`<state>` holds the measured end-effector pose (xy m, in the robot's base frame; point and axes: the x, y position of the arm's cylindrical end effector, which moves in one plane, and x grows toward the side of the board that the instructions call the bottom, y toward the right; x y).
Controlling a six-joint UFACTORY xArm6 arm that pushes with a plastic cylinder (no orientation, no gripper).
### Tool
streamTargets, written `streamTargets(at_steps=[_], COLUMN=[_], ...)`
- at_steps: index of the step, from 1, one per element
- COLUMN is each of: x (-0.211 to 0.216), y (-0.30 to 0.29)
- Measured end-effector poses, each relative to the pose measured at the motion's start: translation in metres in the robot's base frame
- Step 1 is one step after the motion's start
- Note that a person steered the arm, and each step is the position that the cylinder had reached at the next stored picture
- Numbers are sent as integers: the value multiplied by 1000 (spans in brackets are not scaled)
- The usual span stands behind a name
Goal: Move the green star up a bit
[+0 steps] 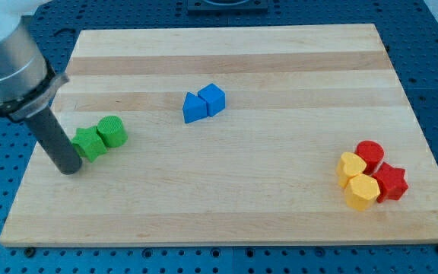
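The green star (89, 143) lies on the wooden board at the view's left, touching a green round block (112, 131) on its upper right. My tip (70, 169) rests on the board just to the lower left of the green star, close beside it. The dark rod rises from the tip toward the view's top left.
A blue triangle (195, 109) and a blue cube (213, 99) touch near the board's middle top. At the lower right cluster a red round block (369, 154), a red star (391, 182), a yellow heart (351, 167) and a yellow hexagon (362, 192). The board's left edge (33, 160) is near the tip.
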<state>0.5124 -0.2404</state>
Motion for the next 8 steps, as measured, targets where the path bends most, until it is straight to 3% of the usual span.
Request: streamTargets(at_steps=[2,4,6,8], x=[4,19,-14,-13], y=[-23,40,10,6])
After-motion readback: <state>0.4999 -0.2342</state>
